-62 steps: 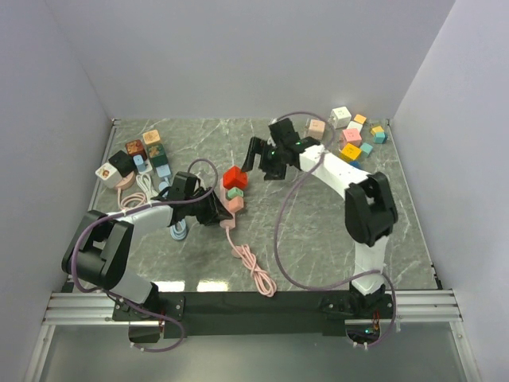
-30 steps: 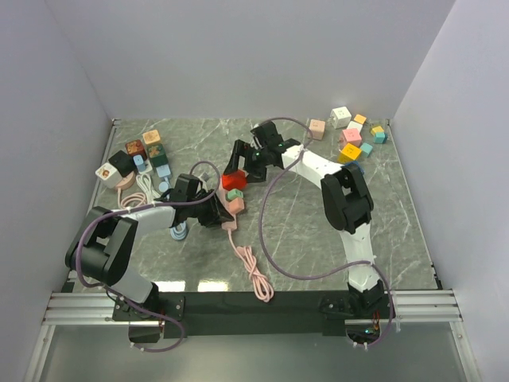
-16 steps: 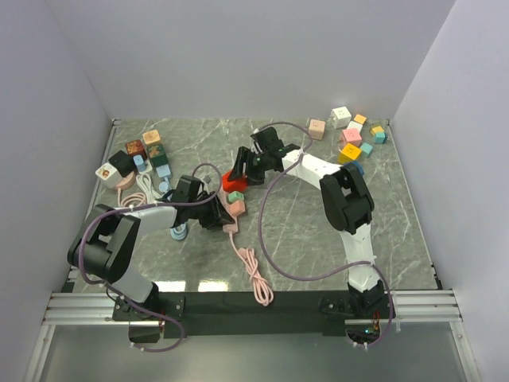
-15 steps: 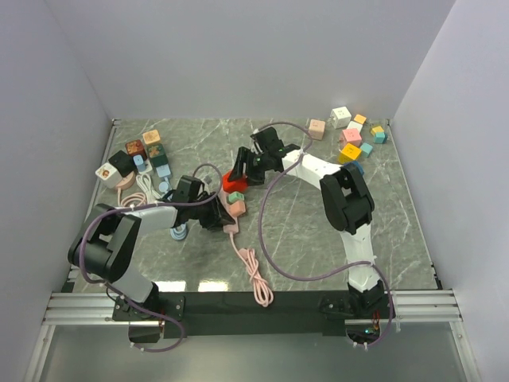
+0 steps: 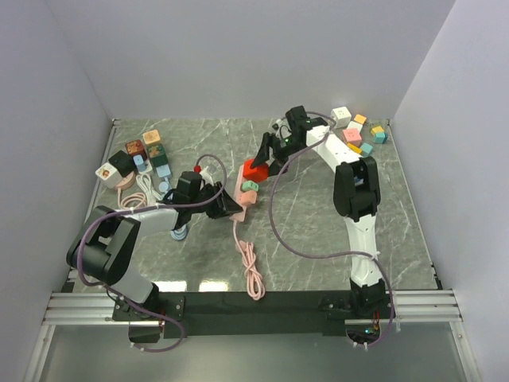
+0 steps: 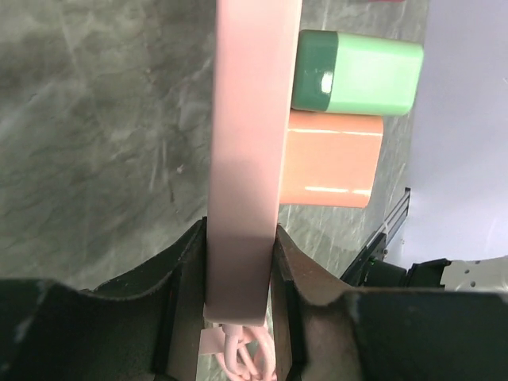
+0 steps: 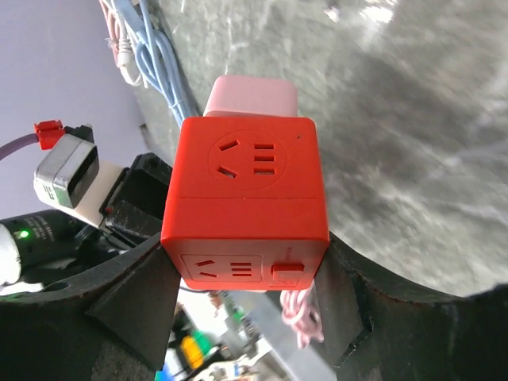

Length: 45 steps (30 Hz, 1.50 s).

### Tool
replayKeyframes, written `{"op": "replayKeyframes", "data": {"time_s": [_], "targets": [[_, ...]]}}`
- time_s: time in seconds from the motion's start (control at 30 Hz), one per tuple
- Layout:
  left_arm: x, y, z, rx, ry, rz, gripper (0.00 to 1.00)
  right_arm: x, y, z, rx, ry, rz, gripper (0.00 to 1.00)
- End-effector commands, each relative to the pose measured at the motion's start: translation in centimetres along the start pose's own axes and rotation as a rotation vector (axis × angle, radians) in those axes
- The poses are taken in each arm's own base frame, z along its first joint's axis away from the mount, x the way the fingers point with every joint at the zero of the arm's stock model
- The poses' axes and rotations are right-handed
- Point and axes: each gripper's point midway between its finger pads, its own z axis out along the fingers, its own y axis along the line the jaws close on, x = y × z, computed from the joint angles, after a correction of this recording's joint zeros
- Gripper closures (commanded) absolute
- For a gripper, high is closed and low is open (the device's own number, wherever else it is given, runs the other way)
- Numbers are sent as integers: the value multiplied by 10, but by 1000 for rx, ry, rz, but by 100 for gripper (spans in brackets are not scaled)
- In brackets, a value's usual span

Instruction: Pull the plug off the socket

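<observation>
Clamping the cord end of the pink power strip (image 6: 250, 143), the left gripper (image 6: 242, 262) sets its long axis from near left to far right. The right gripper (image 7: 244, 278) is closed on the red cube plug (image 7: 242, 190) at the strip's far end (beside the green plug (image 6: 357, 71)), socket face toward its wrist camera.

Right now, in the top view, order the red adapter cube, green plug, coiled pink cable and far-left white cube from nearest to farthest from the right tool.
1. red adapter cube: gripped in the right tool, mid-table.
2. green plug: just toward the bases, on the pink power strip.
3. coiled pink cable: near edge, centre.
4. far-left white cube: by the left wall.
</observation>
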Motion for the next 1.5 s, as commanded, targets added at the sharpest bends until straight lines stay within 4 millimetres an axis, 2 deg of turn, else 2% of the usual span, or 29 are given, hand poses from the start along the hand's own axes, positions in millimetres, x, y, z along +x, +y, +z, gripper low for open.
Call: {"op": "replayKeyframes", "data": {"time_s": [0.0,0.03,0.07,0.1,0.13,0.17,0.2,0.23,0.33,0.43,0.47,0.53,0.6,0.63,0.67,0.73,0.77,0.87,0.93,1.0,1.03,1.07,1.1,1.13,1.17,1.2,1.3,1.4,1.47], "targets": [[43,57,-13,-219,121,-161,99,-39,6,-68,-43,-179,-92,100],[43,57,-12,-219,121,-161,99,-35,-4,-55,-33,-187,-86,100],[41,57,-11,-221,121,-162,99,-28,12,-59,-26,-225,-75,100],[36,52,-9,-212,115,-158,99,-23,15,-53,-12,-256,-70,100],[34,51,-8,-211,112,-156,99,-21,-3,-38,33,-313,-58,100],[32,49,-7,-204,115,-162,99,-15,12,-45,25,-367,-18,100],[27,44,-5,-193,108,-159,99,-3,22,-31,8,-371,-33,100],[24,41,-4,-186,103,-159,99,3,21,-22,1,-381,-35,100],[17,34,-1,-172,93,-163,99,23,34,-4,8,-325,-13,100],[10,32,2,-182,82,-168,99,42,35,9,69,-251,-16,100],[10,34,3,-191,84,-172,99,44,28,12,98,-222,-31,100],[7,34,4,-198,79,-165,99,45,26,0,140,-177,-24,100],[10,38,3,-209,81,-167,99,46,27,-11,104,-128,-67,100],[10,40,3,-212,80,-168,99,41,29,-31,97,-105,-49,100],[15,44,3,-220,90,-170,99,41,22,-32,82,-47,-90,100],[19,47,2,-223,101,-175,99,30,21,-55,98,-34,-100,100],[21,49,4,-224,106,-179,99,17,8,-66,106,-57,-86,100],[26,53,4,-230,120,-186,99,0,8,-85,22,-113,-42,100],[24,52,4,-229,114,-186,99,-2,9,-85,18,-119,-37,100],[20,50,5,-230,105,-179,99,4,16,-77,17,-114,-45,100],[18,48,5,-226,106,-180,99,2,5,-63,66,-155,-6,100],[14,45,7,-217,99,-177,99,6,19,-69,67,-215,-28,100],[12,43,8,-212,96,-178,99,17,29,-55,79,-230,-39,100],[12,42,9,-213,96,-183,99,21,21,-38,81,-278,15,100],[9,41,10,-210,93,-186,99,25,33,-45,78,-338,-4,100],[6,37,10,-203,87,-181,99,38,31,-33,101,-333,9,100],[-2,32,11,-198,66,-183,99,41,40,-36,68,-359,34,100],[-8,28,11,-196,52,-176,99,42,40,-49,107,-348,-4,100],[-8,28,11,-197,52,-172,99,33,38,-70,123,-372,-8,100]]}}
